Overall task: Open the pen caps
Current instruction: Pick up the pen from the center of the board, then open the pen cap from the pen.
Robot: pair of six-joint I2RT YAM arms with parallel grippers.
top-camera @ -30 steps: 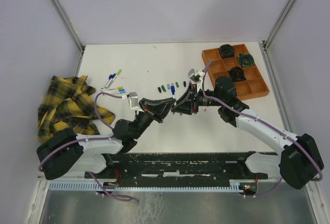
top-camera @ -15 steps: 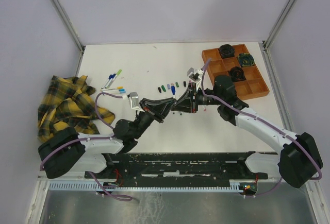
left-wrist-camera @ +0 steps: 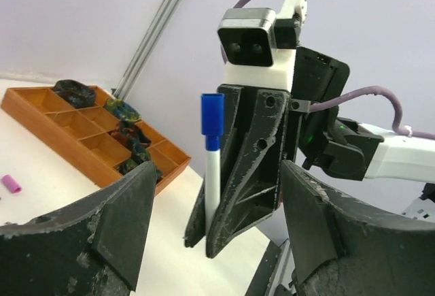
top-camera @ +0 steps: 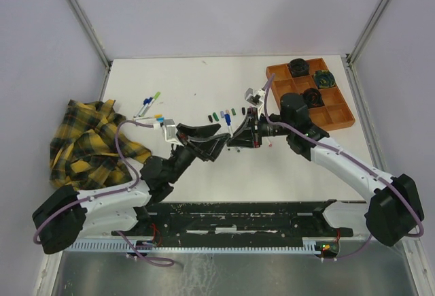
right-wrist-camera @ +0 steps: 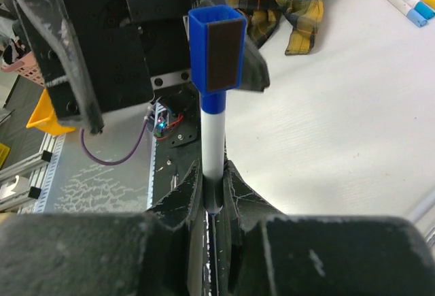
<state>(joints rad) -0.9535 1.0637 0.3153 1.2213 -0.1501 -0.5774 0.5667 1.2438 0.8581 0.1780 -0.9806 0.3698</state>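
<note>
while the overhead camera shows two black claws meeting tip to tip above the white table (top-camera: 204, 78), with a blue-capped white pen between them, the wrist cameras tell the rest. the right claw (top-camera: 232, 139) is clenched on a thin white pen (left-wrist-camera: 213, 173), low on its barrel, and the blue cap (left-wrist-camera: 212, 112) sits on the pen's free end. the left claw (top-camera: 216, 143) is released, its fingers (left-wrist-camera: 115, 228) spread wide on either side of pen and cap, touching neither. from the right wrist the cap's end looks squarish with a dark flat face, and the left arm's black body fills the view behind it. on the table beyond the claws lies a row of loose caps (top-camera: 221, 114) in green, black and blue. a pink cap (left-wrist-camera: 10, 184) lies by itself. at the far right stands an orange tray (top-camera: 336, 116) holding black round parts. off to the left are a few pens (top-camera: 148, 107) and a crumpled yellow plaid cloth (top-camera: 92, 139).
</note>
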